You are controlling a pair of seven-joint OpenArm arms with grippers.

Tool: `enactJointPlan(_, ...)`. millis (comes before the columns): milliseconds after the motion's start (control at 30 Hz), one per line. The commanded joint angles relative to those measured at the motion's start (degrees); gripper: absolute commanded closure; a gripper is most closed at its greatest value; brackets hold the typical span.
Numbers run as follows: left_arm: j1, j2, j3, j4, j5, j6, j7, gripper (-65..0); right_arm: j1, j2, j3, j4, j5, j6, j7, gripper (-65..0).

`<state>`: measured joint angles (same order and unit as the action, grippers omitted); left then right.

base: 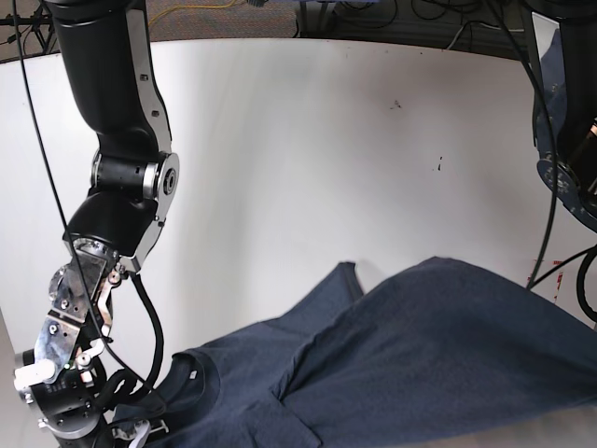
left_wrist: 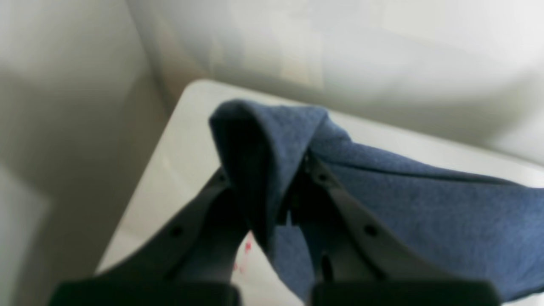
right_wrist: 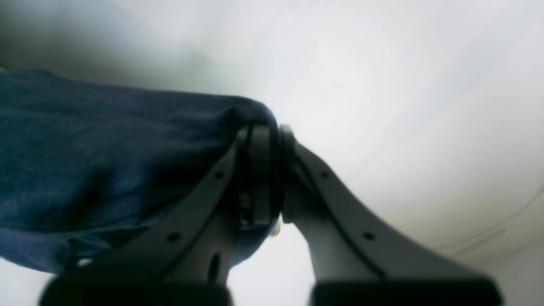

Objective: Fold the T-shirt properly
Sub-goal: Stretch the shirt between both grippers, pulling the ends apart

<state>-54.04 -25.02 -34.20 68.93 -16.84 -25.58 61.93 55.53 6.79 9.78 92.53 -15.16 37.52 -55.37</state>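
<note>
Far left of the base view: dark right arm point(base: 121, 140) raised over the white table point(base: 308, 140), its gripper point(base: 103, 425) held high beside the ribbed collar. Through that wrist's lens: right gripper point(right_wrist: 272, 131) with jaws pressed together on a fold of the dark heathered navy-blue cotton T-shirt point(base: 410, 364), cloth trailing off to the left of the jaws. Centre: shirt held up in the air between the two grippers, long axis slanting from the collar at lower left up toward the right edge. Far right: left arm mostly out of frame. In its own wrist view, left gripper point(left_wrist: 272, 170) clamped tight on a peaked ridge of blue fabric point(left_wrist: 425, 204), the rest streaming rightward over the table corner. Probably hem or sleeve edge; too blurred to say. Both grips at opposite ends, so next move likely a carry across the shirt's length.
</note>
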Motion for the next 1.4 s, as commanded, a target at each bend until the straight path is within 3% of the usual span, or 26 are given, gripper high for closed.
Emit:
enactJointPlan(0, -4.6, -2.3, 0.0, -1.5, -0.8, 0.1, -1.8, 0.0, 3.8, 1.2, 0.0, 0.5, -0.4, -0.6, 1.4, 0.0)
enactJointPlan(267, -6.9, -2.5, 0.0, -4.4, -0.8, 0.1, -1.8, 0.0, 2.5, 1.3, 0.1, 1.8, -0.4, -0.1, 1.4, 0.0)
enactJointPlan(600, 0.2, -2.4, -0.1, -4.3, -3.1, -0.1, -1.8, 0.0, -13.0, 1.1, 0.1, 12.6, 0.1, -0.1, 1.4, 0.0)
enactJointPlan(1000, 19.1, -4.8, -0.1, -0.4, -14.6, 0.0, -1.8, 0.0, -35.6, -1.0, 0.4, 20.5, 0.2, -0.1, 2.6, 0.0)
enactJointPlan(1367, 38.5, -6.1, -3.0, 5.5, -19.5, 0.0, -1.8, 0.0, -54.2, -1.6, 0.5, 21.3, 0.2, -0.5, 11.1, 0.0)
